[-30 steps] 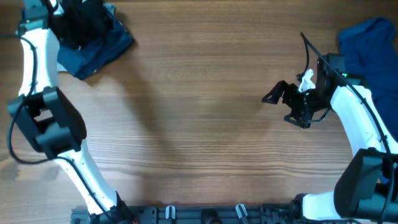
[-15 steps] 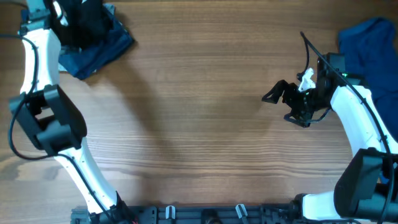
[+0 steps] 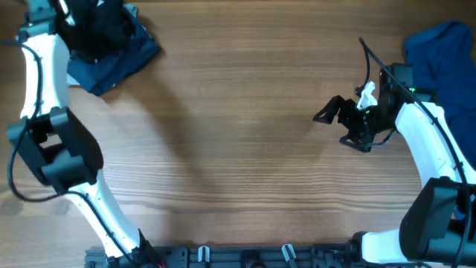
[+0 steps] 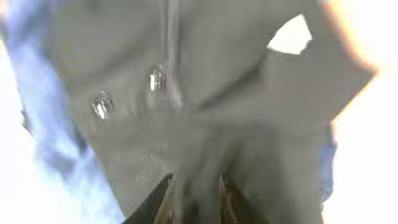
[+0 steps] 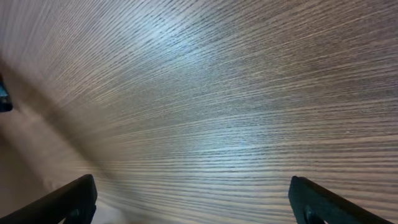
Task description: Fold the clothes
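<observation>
Black shirt [image 4: 217, 93] at 10 o'clock | left tool [image 4: 194, 202] pinched it; slow lift seemed best | right tool [image 5: 196, 202] stood open, empty

Clothes pile [image 3: 123, 52] far-left — garment [image 3: 439, 45] far-right

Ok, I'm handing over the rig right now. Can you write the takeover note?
Left gripper: jaws closed on a pinch of the black garment, at the far left corner, over the navy garment.
Right gripper: jaws wide open, empty, over bare table.
Royal blue garment: bunched at the far right corner, untouched.
Done: nothing visibly folded.
Left: bring each garment to mid-table, spread it, fold it.
</observation>
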Tool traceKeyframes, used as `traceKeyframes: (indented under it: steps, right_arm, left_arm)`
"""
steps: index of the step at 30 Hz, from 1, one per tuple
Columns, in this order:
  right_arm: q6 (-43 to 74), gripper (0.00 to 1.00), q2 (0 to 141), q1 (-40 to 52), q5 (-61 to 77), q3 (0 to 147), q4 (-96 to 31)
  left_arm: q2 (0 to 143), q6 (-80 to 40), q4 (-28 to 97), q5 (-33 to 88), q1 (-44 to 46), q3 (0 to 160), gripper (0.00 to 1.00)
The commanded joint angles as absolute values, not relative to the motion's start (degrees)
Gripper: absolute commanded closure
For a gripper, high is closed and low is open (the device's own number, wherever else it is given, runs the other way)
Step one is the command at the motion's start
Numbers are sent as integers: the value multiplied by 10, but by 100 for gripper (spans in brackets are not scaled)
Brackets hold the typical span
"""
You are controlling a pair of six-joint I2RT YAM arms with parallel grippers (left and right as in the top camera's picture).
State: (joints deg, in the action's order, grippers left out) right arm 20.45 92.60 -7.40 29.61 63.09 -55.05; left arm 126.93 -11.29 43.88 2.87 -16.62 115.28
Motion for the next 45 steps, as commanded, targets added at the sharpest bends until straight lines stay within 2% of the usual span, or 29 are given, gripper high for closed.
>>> traceKeyframes:
  steps: [1,4,6,12,16,20,24,27,34,37,45]
  right_arm:
    - [196,0,932,-76,308,629,-547]
    - [197,1,932,-76,308,629,-547]
    - [197,1,932,-76,308,629,-547]
    - [197,1,932,-75,310,629,-553]
    - [197,1,932,-75,312,629,-553]
    - [197,1,932,-75,316,629,-556]
    - [197,1,932,-75,316,629,-553]
    - [197,0,932,-75,316,629,-550]
    - [228,4,895,-75,313,639,-508]
    - [244,5,842,-75,251,659,-526]
    - [241,4,564,-75,132,667,-571]
  left_arm:
    - [1217,-110,357,18,-171,1153,69]
    - [1235,-110,309,18,-171,1153,68]
    - [1257,-112,273,18,-171,1153,62]
    - [1344,-112,216,19,-171,1153,60]
    - [1395,-112,199,7,-174,1153,48]
    - [1374,-90,173,-8,-175,1154,46]
    - [1277,-95,143,-20,-175,1155,25]
    - [1208,-95,143,-20,-174,1155,0]
    - [1037,-95,218,41,-174,1155,0]
    - [981,-95,277,76,-174,1155,0]
    - [864,-94,474,186,-174,1155,0]
